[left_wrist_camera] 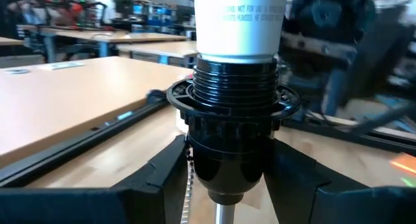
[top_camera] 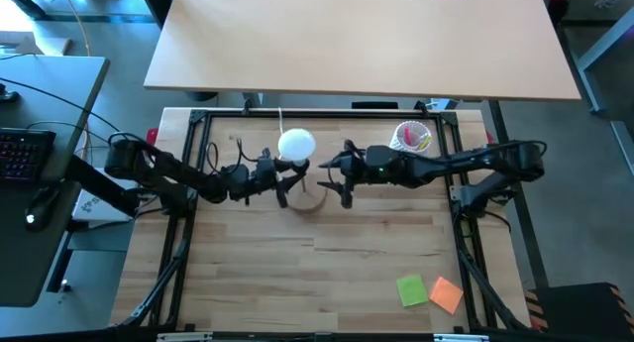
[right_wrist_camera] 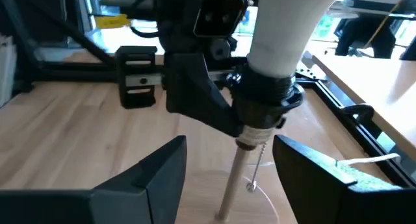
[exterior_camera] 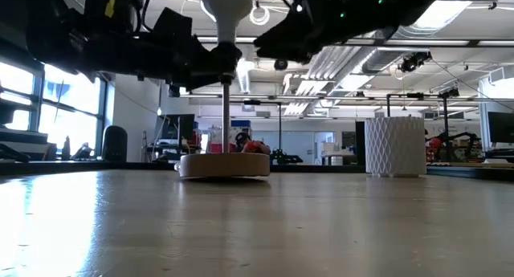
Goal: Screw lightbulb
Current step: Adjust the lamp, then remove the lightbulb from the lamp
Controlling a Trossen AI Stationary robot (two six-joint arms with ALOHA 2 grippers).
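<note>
Lightbulb [top_camera: 296,143] first: you can see it seated upright in the black socket [left_wrist_camera: 233,130] atop the lamp's thin pole, globe uppermost. Your left gripper [top_camera: 280,176] reaches in level with that socket; in its wrist view the two dark fingers [left_wrist_camera: 160,174] stand on either side of the socket's lower body with no gap showing, so call them closed on it, gripping it. Your right gripper [top_camera: 337,175] waits just on the other side of the pole, fingers [right_wrist_camera: 156,169] apart, holding nothing. Below them sits the round wooden base [exterior_camera: 224,164] on the table [top_camera: 327,268]. Farther out, a white ribbed cup [exterior_camera: 394,146] stands toward the right back corner, and green and orange sticky notes [top_camera: 429,291] lie near the front right.
</note>
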